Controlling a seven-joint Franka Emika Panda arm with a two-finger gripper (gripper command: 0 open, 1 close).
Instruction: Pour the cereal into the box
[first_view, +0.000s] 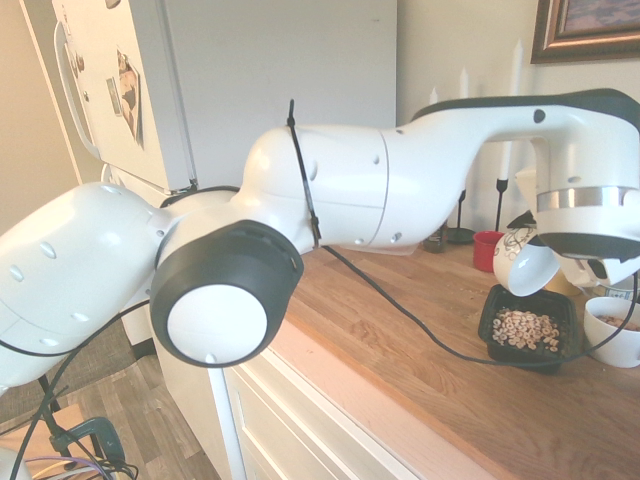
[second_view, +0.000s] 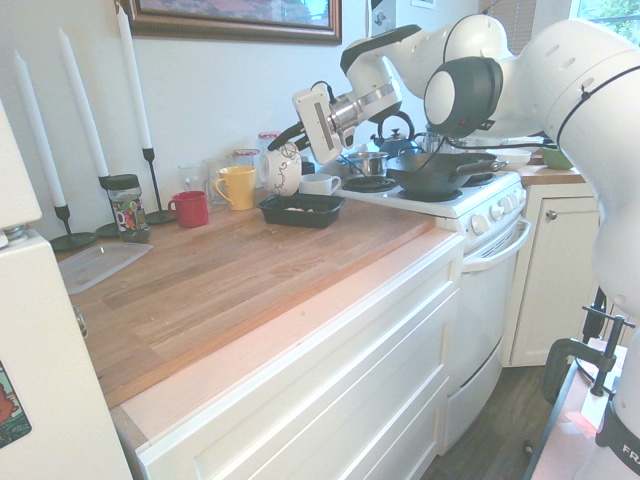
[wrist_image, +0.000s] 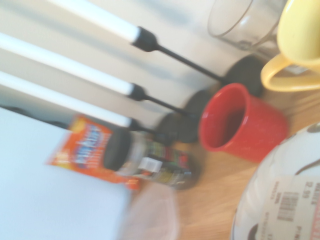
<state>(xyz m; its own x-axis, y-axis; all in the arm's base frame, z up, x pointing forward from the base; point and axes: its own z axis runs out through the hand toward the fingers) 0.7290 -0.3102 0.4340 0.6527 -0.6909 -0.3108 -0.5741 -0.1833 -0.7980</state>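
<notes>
The table (second_view: 250, 270) lies nearest, bare wood in front. Farther back, the cereal (first_view: 526, 329) sits in the box (first_view: 492, 322). Above it the tool (second_view: 292, 152) clenches a tipped white bowl (first_view: 524, 262); beyond stand a red mug (second_view: 190, 208) and candles (second_view: 85, 105).

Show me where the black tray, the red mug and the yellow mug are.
black tray (first_view: 494, 318): first exterior view, on its left rim beside the cereal.
red mug (second_view: 190, 209): second exterior view, on the middle of its outer wall.
yellow mug (second_view: 238, 187): second exterior view, on its side facing the camera.
</notes>
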